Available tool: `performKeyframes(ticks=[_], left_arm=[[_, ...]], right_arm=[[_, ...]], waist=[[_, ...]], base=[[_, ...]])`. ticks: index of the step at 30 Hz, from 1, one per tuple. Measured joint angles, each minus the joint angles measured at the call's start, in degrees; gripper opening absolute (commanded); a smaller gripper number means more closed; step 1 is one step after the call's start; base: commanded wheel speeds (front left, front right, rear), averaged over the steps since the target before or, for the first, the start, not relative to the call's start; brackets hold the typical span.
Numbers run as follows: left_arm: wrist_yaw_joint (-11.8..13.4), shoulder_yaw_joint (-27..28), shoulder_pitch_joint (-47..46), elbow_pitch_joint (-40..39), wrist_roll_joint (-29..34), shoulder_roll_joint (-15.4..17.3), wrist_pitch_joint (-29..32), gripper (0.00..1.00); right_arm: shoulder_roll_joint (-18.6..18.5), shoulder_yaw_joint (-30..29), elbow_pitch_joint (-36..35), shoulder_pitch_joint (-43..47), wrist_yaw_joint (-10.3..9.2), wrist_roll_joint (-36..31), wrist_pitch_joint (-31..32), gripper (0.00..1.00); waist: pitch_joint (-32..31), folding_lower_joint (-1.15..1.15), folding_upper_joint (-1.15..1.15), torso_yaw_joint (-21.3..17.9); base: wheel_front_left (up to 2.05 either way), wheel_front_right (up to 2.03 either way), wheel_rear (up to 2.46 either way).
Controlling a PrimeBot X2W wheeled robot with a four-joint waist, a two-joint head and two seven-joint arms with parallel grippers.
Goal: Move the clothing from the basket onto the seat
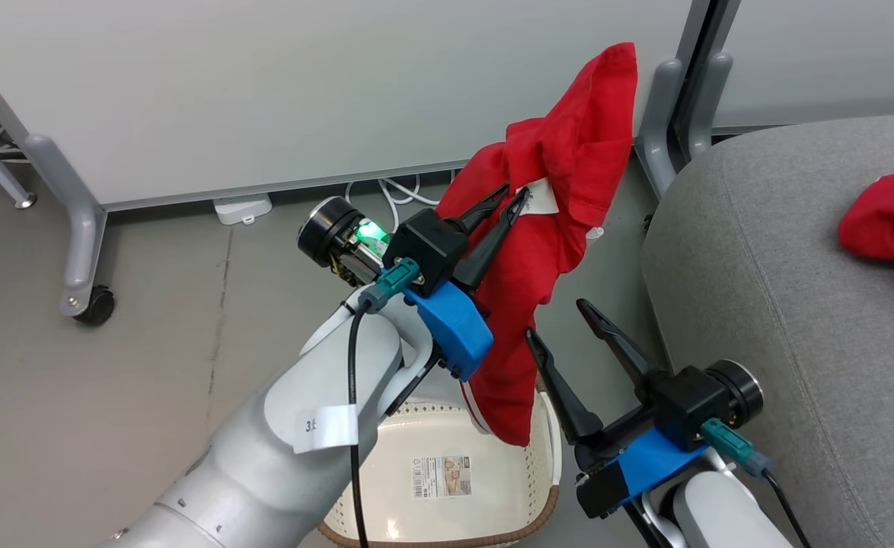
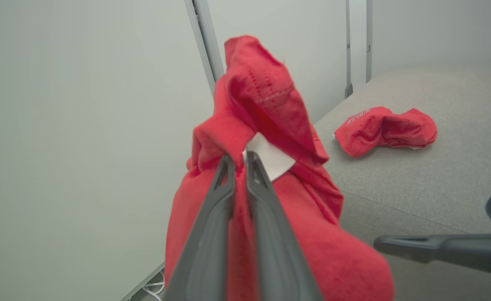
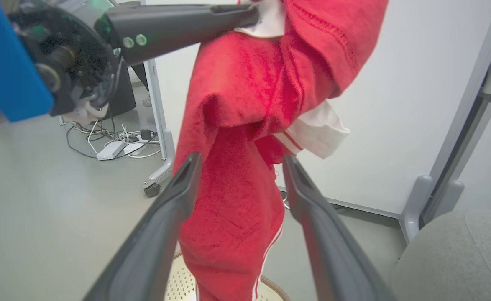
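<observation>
Two red garments. Left end effector [image 1: 514, 194] pinches the held garment [image 1: 569, 152] at its white tag [image 1: 542, 196], cloth hanging down over the basket [image 1: 394, 487]. Right end effector [image 1: 557, 320] spread, cloth just ahead of its fingers. Left wrist view gives white lettering on the second garment [image 2: 385, 129], lying on the seat [image 2: 438, 175] right of that end effector. Basket bottom: label sticker [image 1: 441, 476].

Red garment #1 [image 1: 561, 152] is hanging bunched in mid-air, w/ the left end effector [image 1: 516, 195] clamping it right by its white tag. Its lower end, w/ thin white stripes, is dangling over the basket [image 1: 550, 449]; can't tell if it's touching. The basket is sitting upright on the floor: cream perforated walls, brown rim, label sticker on the bottom. Garment #2 [image 1: 889, 221] is lying crumpled on the grey seat [image 1: 782, 304], white lettering showing.
</observation>
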Motion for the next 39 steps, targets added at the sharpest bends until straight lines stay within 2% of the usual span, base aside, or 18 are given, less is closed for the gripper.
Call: performKeyframes(ticks=[18, 26, 27, 28, 29, 39], left_arm=[[-0.38, -0.87, -1.60, -0.64, 0.42, -1.19, 0.00, 0.00], [-0.51, -1.14, -1.80, -0.79, 0.40, -1.35, 0.00, 0.00], [-0.52, -1.16, -1.80, -0.80, 0.38, -1.36, 0.00, 0.00], [-0.52, -1.19, -1.81, -0.80, 0.36, -1.37, 0.00, 0.00], [-0.52, -1.22, -1.81, -0.81, 0.34, -1.37, 0.00, 0.00], [-0.52, -1.41, -1.81, -1.04, -0.10, -1.42, 0.00, 0.00]], right_arm=[[1.19, 4.60, 8.78, -8.35, 0.00, 2.24, 0.00, 1.00], [1.27, 5.84, 10.54, -11.69, 0.00, 6.26, 0.00, 1.00], [1.27, 5.91, 10.59, -11.83, 0.00, 6.70, 0.00, 0.76], [1.27, 5.99, 10.68, -11.91, 0.00, 7.10, 0.00, 0.26], [1.27, 6.08, 10.73, -12.01, 0.00, 7.40, 0.00, 0.00], [1.29, 6.64, 10.85, -12.61, 0.00, 8.06, 0.00, 0.00]], waist=[[2.01, 0.00, 0.00, 2.02], [2.51, 0.00, 0.00, 2.71], [2.54, 0.00, 0.00, 2.76], [2.56, 0.00, 0.00, 2.80], [2.57, 0.00, 0.00, 2.83], [2.18, 0.00, 0.00, 2.89]], base=[[0.00, 0.00, 0.00], [0.00, 0.00, 0.00], [0.00, 0.00, 0.00], [0.00, 0.00, 0.00], [0.00, 0.00, 0.00], [0.00, 0.00, 0.00]])
